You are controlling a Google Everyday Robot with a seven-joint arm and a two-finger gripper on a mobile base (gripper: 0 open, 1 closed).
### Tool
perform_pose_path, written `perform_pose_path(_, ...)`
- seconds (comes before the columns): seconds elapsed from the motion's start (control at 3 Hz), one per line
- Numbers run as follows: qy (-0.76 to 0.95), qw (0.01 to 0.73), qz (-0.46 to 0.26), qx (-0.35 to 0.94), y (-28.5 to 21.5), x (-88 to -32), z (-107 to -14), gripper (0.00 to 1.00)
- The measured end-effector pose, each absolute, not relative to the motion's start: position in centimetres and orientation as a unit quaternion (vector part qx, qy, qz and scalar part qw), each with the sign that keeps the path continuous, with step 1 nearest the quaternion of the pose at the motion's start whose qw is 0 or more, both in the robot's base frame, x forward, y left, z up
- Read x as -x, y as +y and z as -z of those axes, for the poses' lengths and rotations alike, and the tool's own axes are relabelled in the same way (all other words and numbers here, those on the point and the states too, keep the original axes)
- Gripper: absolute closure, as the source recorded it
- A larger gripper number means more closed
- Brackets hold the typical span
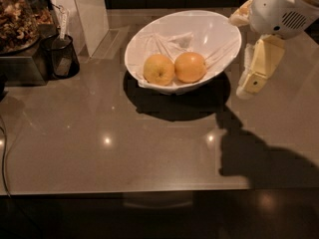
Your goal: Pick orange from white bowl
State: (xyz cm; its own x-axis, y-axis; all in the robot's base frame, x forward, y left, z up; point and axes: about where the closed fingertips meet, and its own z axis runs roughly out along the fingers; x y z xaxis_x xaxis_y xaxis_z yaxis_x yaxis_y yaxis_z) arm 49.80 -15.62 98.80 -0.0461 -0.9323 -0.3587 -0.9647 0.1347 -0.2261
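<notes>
1. Gripper [247, 86]: hangs at the right of the scene, just outside the right rim of the white bowl [219, 34] and above the table [124, 148]. Its jaws are fully open; it touches neither fruit.
2. Orange [190, 66]: lies in the bottom of the bowl on the crumpled white liner [164, 41], on the side nearer the gripper.
3. Key relation: the orange lies to the left of the gripper, with the bowl's right wall between them. The fruit is round, so it has no long axis to line up with. Judged from this, the reach must pass over the rim and then descend.
4. Pale yellow fruit [159, 69]: touches the orange on its left, the far side from the gripper.
5. Count: one bowl, one orange, one pale fruit, one gripper.
</notes>
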Motion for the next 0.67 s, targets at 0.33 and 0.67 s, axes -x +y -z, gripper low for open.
perform_pose_path(0.33, 0.703, 0.223, -0.047, 0.674, -13.5, -51.6, -98.7, 0.00)
perform_pose_path(0.67, 0.679, 0.231, -0.062, 0.694, -10.5, -54.1, -98.5, 0.00)
